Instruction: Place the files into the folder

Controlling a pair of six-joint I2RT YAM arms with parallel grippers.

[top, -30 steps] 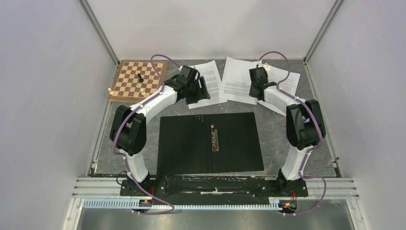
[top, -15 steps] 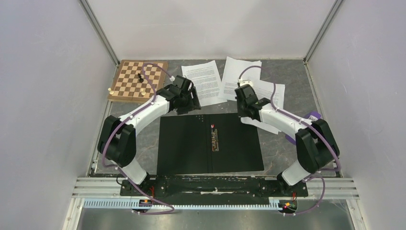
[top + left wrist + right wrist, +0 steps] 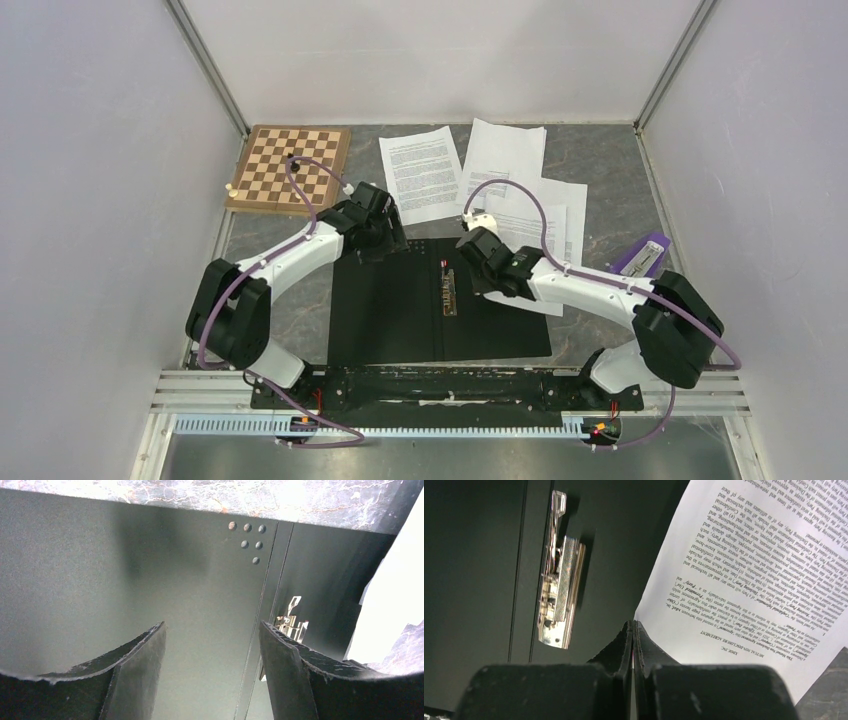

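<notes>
Paper runs toward 1 o'clock from the right fingers [image 3: 487, 272] [image 3: 633, 625]. They are pressed together on the near corner of one sheet [image 3: 535, 240] [image 3: 749, 580], by the look pinching it. The sheet's long axis slants from the folder's right half out onto the grey marbled surface [image 3: 590, 300].

The folder [image 3: 390, 300] [image 3: 100, 570] [image 3: 474, 580] lies open, black faces up, just ahead of the arm bases. Its spine runs 12 to 6 and carries a metal clip [image 3: 448, 290] [image 3: 556, 600].

The right arm is plainly the nearer one. I judge the sheet must come toward 8 o'clock and turn parallel to the spine.

The left fingers [image 3: 385, 245] [image 3: 212, 630] are spread and empty over the folder's far left part. Two other sheets [image 3: 422, 172] lie at 12 o'clock beyond the folder, and a chessboard [image 3: 290, 168] lies at 11. Pale walls [image 3: 100, 200] close three sides.
</notes>
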